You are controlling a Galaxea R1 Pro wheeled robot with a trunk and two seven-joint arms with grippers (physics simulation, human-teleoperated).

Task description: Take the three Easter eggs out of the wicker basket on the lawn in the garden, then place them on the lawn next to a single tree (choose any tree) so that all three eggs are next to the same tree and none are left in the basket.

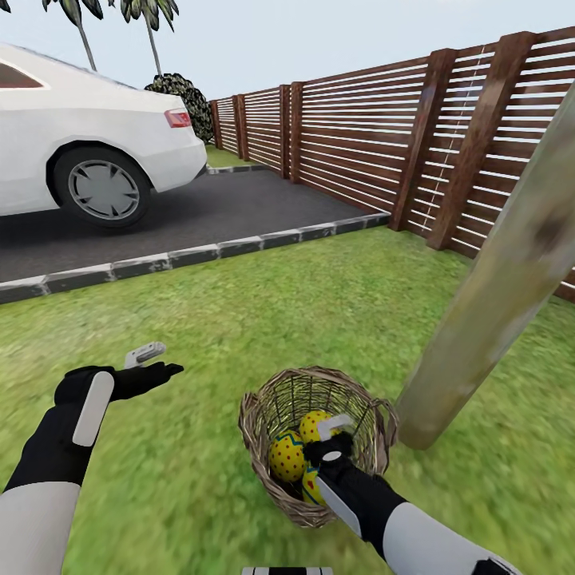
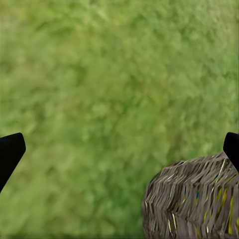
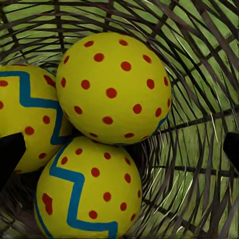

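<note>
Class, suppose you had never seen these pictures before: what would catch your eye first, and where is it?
The three yellow Easter eggs with red dots and blue zigzags stand out, packed together in the wicker basket on the lawn, with the right gripper reaching into it. Right beside the basket rises a pale tree trunk. Behind, a white car sits on the driveway by a brown slatted fence.

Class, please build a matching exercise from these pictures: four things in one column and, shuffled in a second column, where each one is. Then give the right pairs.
Things:
1. Easter eggs
2. right gripper
3. left gripper
4. tree

Places:
A. over bare lawn, beside the basket
B. standing just beside the wicker basket
C. lying in the basket
D. reaching into the basket, above the eggs

Pairs: 1-C, 2-D, 3-A, 4-B
</note>
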